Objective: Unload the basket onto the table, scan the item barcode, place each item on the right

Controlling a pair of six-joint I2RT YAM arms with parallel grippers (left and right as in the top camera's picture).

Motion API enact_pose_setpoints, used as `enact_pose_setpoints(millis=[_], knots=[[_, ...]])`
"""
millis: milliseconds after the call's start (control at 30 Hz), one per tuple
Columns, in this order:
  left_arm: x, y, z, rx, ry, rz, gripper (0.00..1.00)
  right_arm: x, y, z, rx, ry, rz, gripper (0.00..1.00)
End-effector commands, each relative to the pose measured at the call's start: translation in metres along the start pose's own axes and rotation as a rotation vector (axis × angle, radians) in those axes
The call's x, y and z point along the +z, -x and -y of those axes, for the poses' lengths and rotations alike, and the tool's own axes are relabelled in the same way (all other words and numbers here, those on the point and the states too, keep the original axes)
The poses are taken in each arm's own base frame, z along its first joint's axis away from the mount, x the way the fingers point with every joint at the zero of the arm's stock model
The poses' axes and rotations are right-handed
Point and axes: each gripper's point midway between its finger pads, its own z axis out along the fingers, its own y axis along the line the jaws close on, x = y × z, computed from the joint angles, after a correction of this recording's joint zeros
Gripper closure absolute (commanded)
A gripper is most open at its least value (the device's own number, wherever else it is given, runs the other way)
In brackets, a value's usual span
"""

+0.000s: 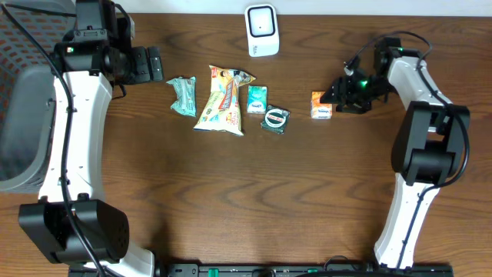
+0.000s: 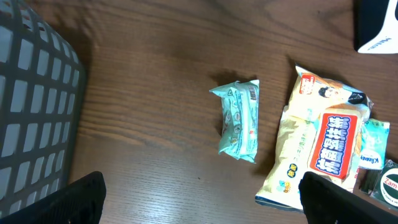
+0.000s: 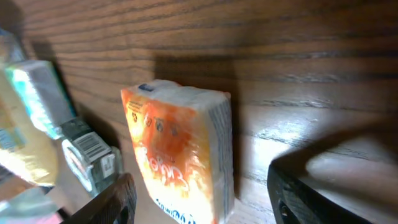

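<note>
I see the orange pack [image 1: 321,105] resting on the surface [image 1: 231,200], right of centre in the overhead frame. The right gripper [image 1: 337,96] sits just beside it, on its right. In the right wrist view the jaws are spread, one finger at each lower corner. The pack [image 3: 186,155] stands between them and neither finger presses on it.

The scanner [image 1: 261,31] stands at the top centre, well apart from the pack, with bare surface between the two.

To the left of the pack runs a row of other goods. Nearest is a square dark packet [image 1: 275,119], then a small teal pack [image 1: 257,98], and a big snack bag [image 1: 221,100] lying flat. Furthest left is a crumpled teal packet [image 1: 183,96].

The left gripper [image 1: 154,65] hangs in the upper left, near the teal packet. Its jaws are spread wide and hold nothing, and the left wrist view looks past them at the packet and the bag. A grey basket [image 1: 23,115] fills the left edge.
</note>
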Motion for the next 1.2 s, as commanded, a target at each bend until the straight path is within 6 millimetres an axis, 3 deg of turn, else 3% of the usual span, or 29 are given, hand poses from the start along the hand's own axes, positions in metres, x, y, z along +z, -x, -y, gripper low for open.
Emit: enact_pose_setpoints(millis=[0, 133, 267, 333, 433, 600, 733, 867, 933, 1167], knots=[[0.0, -0.003, 0.0, 0.015, 0.002, -0.008, 0.02, 0.018, -0.007, 0.015, -0.003, -0.152, -0.034, 0.38], [0.0, -0.003, 0.0, 0.015, 0.002, -0.008, 0.02, 0.032, -0.011, 0.008, -0.031, -0.16, -0.041, 0.46], [0.0, -0.003, 0.0, 0.015, 0.002, -0.008, 0.02, 0.044, -0.015, 0.014, 0.009, -0.227, -0.039, 0.8], [0.0, -0.003, 0.0, 0.015, 0.002, -0.008, 0.02, 0.047, -0.018, 0.013, 0.01, -0.231, -0.047, 0.9], [0.0, -0.003, 0.0, 0.015, 0.002, -0.008, 0.02, 0.047, -0.019, 0.005, 0.007, -0.206, -0.053, 0.97], [0.0, -0.003, 0.0, 0.015, 0.002, -0.008, 0.02, 0.035, -0.015, -0.02, 0.011, -0.112, -0.061, 0.99], [0.0, -0.003, 0.0, 0.015, 0.002, -0.008, 0.02, 0.017, -0.007, -0.059, -0.069, 0.037, -0.059, 0.99], [0.0, -0.003, 0.0, 0.015, 0.002, -0.008, 0.02, -0.009, -0.009, -0.134, -0.345, 0.384, -0.032, 0.99], [0.0, -0.003, 0.0, 0.015, 0.002, -0.008, 0.02, -0.024, -0.009, -0.159, -0.428, 0.507, -0.002, 0.99], [0.0, -0.003, 0.0, 0.015, 0.002, -0.008, 0.02, -0.055, -0.013, -0.2, -0.55, 0.762, 0.064, 0.99]])
